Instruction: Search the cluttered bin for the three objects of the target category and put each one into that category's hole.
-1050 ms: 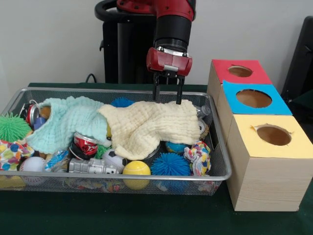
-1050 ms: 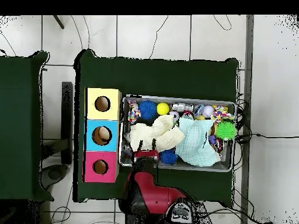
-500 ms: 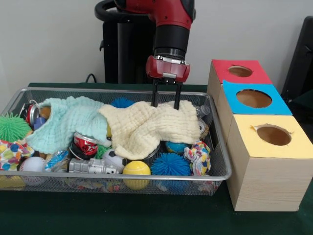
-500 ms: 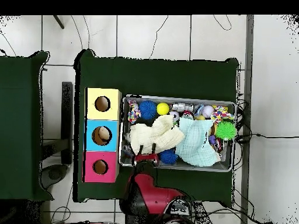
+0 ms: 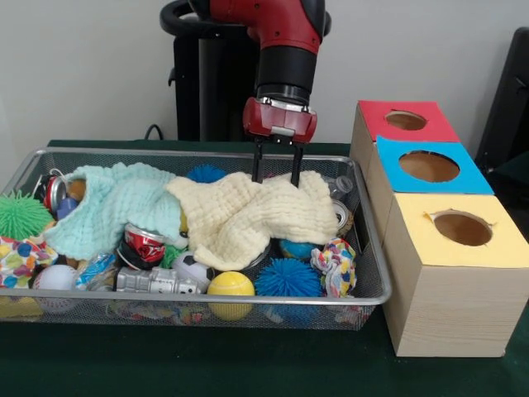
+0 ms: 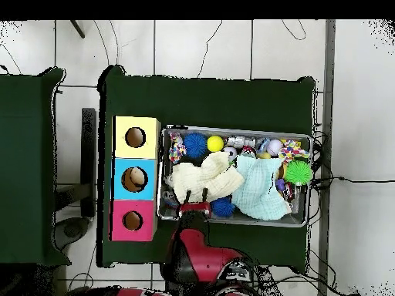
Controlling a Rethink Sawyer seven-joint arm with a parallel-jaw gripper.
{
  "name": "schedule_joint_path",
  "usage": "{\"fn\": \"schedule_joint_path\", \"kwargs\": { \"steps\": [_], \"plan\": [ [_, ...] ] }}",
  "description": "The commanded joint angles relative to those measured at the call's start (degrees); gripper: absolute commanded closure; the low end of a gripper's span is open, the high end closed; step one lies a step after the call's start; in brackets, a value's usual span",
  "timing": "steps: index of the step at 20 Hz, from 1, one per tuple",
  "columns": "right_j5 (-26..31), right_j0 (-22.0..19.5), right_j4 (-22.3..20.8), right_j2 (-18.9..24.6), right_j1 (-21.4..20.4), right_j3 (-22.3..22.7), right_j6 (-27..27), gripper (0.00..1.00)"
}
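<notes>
A wire-mesh bin (image 5: 374,248) holds a heap of toys under a cream cloth (image 5: 256,211) and a mint cloth (image 5: 116,203). Showing at its front are a blue spiky ball (image 5: 287,277), a yellow ball (image 5: 231,285), a small soccer ball (image 5: 192,266), a red can (image 5: 145,245) and a knotted rope toy (image 5: 335,263). My gripper (image 5: 275,175) hangs open over the cream cloth's far edge, fingertips at the fabric and nothing between them. In the overhead view the gripper (image 6: 194,206) is at the bin's (image 6: 235,129) lower left, by the cream cloth (image 6: 202,177).
Three wooden boxes with round holes stand beside the bin: red-topped (image 5: 376,124), blue-topped (image 5: 471,178) and yellow-topped (image 5: 413,227). A green spiky ball (image 5: 18,215) lies at the bin's other end and a silver toy robot at its front. Another blue spiky ball (image 5: 205,173) sits behind the cloths.
The gripper has shifted a little left and toward the bin's far rim, staying open. The cloths and toys look unmoved.
</notes>
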Motion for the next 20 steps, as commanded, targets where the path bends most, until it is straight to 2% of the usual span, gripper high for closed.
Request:
{"fn": "schedule_joint_path", "kwargs": {
  "steps": [1, 19, 20],
  "plan": [
    [-3.2, -0.74, 2.23, 1.68, 3.96, -8.11, 8.96, 0.0],
    [-3.32, -0.04, 2.06, 0.99, 4.39, -8.65, 8.4, 0.0],
    [-3.37, -0.01, 2.03, 0.95, 4.41, -8.67, 8.4, 1.0]
  ]
}}
